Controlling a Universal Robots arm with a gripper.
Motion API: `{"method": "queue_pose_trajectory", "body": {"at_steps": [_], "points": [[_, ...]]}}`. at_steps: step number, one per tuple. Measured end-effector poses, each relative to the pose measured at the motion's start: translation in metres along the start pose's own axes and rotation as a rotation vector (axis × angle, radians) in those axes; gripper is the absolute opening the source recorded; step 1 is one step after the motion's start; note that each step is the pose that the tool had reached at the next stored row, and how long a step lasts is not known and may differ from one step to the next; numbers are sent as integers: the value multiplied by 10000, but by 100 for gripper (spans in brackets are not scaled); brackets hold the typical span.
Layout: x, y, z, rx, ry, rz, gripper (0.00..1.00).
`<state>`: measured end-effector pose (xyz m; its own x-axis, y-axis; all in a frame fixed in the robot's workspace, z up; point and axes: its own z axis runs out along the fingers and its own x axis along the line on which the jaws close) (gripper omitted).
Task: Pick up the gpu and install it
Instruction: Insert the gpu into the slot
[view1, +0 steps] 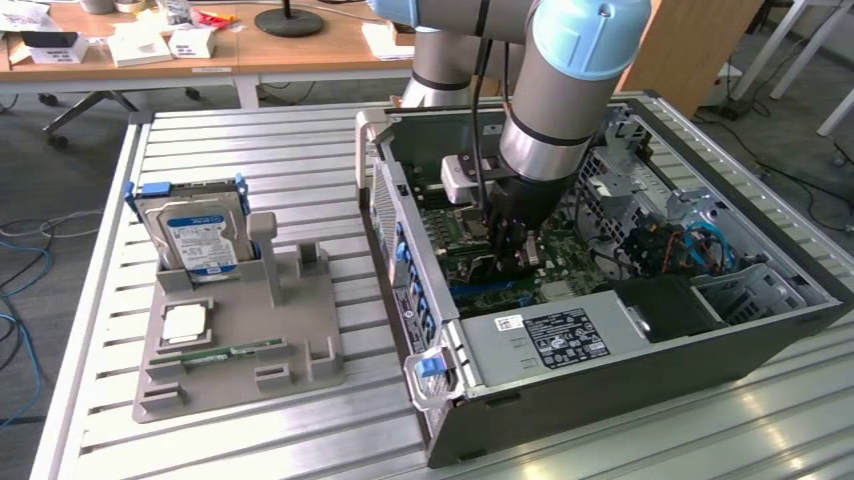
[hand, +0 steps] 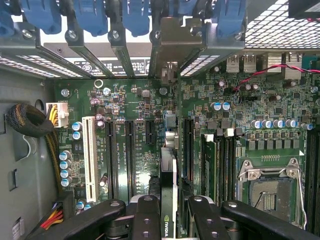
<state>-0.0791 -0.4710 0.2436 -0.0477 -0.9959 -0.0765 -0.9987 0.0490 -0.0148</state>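
Observation:
The gpu (hand: 168, 172) stands edge-on over the green motherboard (hand: 130, 100), between the black expansion slots. Its silver end bracket (hand: 176, 45) reaches up to the case's rear slot openings under the blue latches. My gripper (hand: 172, 205) is shut on the gpu, with a black finger (hand: 146, 215) on each side of the card. In the exterior view the gripper (view1: 514, 258) reaches down inside the open computer case (view1: 641, 400), low over the motherboard, and the card is mostly hidden behind the fingers.
A grey fixture (view1: 240, 340) at the exterior view's left holds a silver hard drive (view1: 200, 235), a chip (view1: 183, 325) and a memory stick (view1: 220, 352). Inside the case are the power supply (view1: 554, 335), a CPU socket (hand: 267, 190), memory modules (hand: 210, 160) and a cable bundle (hand: 30, 122).

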Motion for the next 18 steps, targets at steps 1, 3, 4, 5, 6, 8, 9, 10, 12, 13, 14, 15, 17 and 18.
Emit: {"method": "queue_pose_trajectory", "body": {"at_steps": [1,3,4,5,6,8,9,10,12,13,14,15,17,18], "points": [[0,0,0,0,0,0,26],[0,0,0,0,0,0,26],[0,0,0,0,0,0,26],[0,0,0,-1,0,0,26],[0,0,0,-1,0,0,26],[0,0,0,-1,0,0,26],[0,0,0,0,0,0,26],[0,0,0,0,0,0,26],[1,0,5,-1,3,0,26],[1,0,5,-2,3,0,26],[1,0,5,-2,3,0,26],[1,0,6,-1,2,0,26],[1,0,7,-1,1,0,26],[0,0,8,1,-2,0,26]]}}
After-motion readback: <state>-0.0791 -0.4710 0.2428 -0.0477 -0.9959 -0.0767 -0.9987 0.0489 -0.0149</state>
